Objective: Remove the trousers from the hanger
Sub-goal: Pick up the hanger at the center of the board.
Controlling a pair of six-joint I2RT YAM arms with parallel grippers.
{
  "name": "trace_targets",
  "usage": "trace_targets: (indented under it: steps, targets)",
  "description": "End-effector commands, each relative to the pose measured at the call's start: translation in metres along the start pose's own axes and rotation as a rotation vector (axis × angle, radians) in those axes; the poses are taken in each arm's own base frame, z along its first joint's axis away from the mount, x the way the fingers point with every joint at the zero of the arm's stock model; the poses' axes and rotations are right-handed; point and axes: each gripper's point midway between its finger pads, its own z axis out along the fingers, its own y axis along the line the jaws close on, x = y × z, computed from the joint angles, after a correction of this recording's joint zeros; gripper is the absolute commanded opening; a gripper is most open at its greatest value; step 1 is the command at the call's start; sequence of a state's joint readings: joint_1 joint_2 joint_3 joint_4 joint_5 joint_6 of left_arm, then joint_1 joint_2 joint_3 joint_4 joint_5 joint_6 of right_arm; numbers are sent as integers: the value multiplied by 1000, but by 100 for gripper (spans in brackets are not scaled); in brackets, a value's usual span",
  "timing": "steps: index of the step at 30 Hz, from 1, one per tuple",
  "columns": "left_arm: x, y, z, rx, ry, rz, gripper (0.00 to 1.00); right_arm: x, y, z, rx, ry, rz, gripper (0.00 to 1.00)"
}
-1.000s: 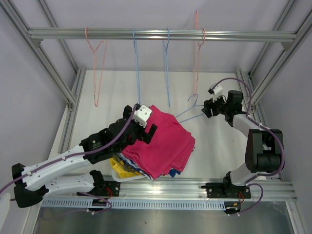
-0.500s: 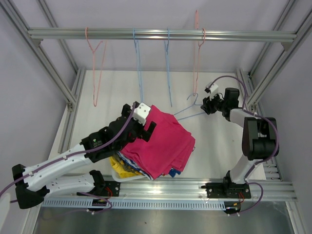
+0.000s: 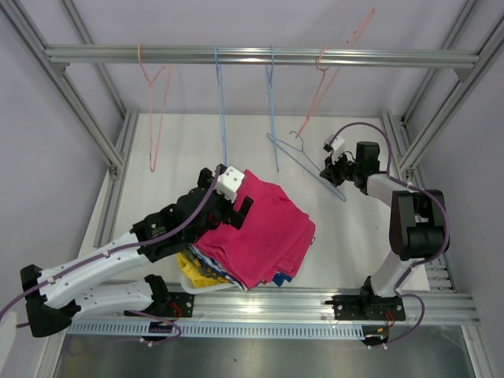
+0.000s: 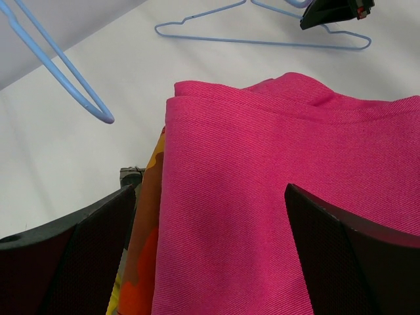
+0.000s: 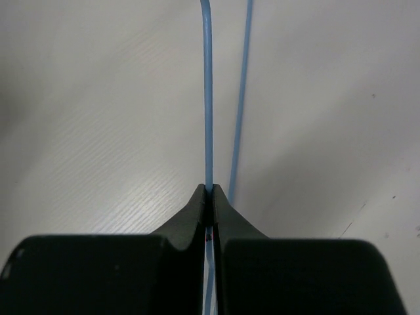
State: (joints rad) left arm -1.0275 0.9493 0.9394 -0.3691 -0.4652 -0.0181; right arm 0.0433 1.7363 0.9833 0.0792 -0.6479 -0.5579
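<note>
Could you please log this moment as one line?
left gripper open over pink trousers | right gripper shut on blue hanger | hanger bare

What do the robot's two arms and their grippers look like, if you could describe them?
The left arm and right arm both have white links joined by bulky black joints, with a purple cable running along each. The left gripper and right gripper have black, wedge-shaped fingers, and each wrist carries a small white camera block.
</note>
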Motion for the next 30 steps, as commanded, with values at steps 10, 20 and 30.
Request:
trace_targets:
  steps: [10, 20, 30]
  targets:
    - [-24, 3, -8, 13, -61, -32, 100, -27, 40, -18, -48, -42, 136, 0]
    - [-26, 3, -10, 16, -66, -42, 99, -45, 67, -25, -18, -125, 281, 0]
    - [-28, 4, -13, 18, -76, -48, 100, -82, 85, -49, -6, -271, 348, 0]
